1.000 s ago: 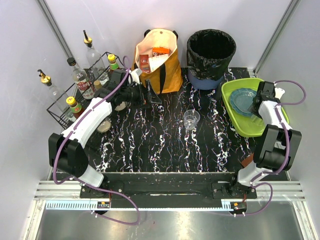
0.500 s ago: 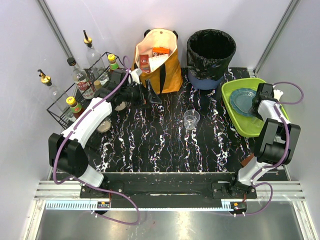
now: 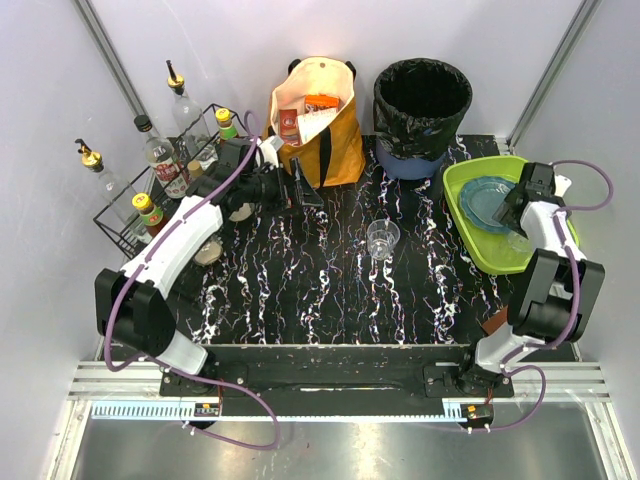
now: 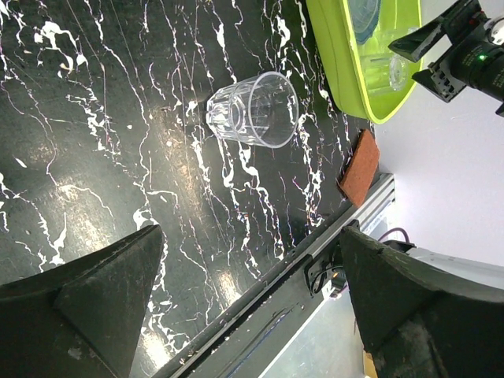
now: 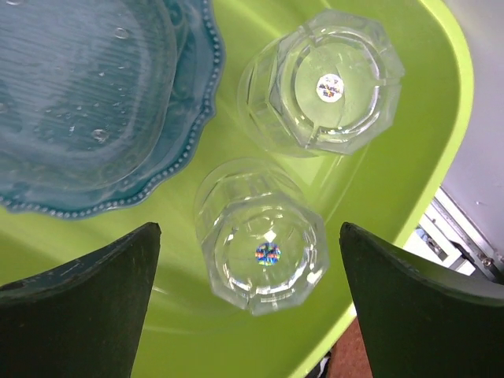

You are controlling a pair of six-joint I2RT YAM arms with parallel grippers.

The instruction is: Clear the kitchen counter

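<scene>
Currently, the black veined bench point(image 3: 300, 290) is not yet cleared: one clear glass point(image 3: 382, 238) is seen upright near its middle. In the green tray point(image 3: 492, 258) at its right end, a blue plate point(image 3: 488, 200) and two tumblers point(image 5: 264, 236) are packed close. One could be clipped and toppled by the right fingers point(image 5: 79, 315), spread wide and empty just above. The bench lies directly below the left fingers point(image 4: 87, 315), likewise wide and empty.

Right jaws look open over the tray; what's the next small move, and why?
Probably lift the right gripper straight up clear of the green tray: its jaws are open, holding nothing, two glasses sit below, and one clear glass waits on the kitchen counter.
</scene>
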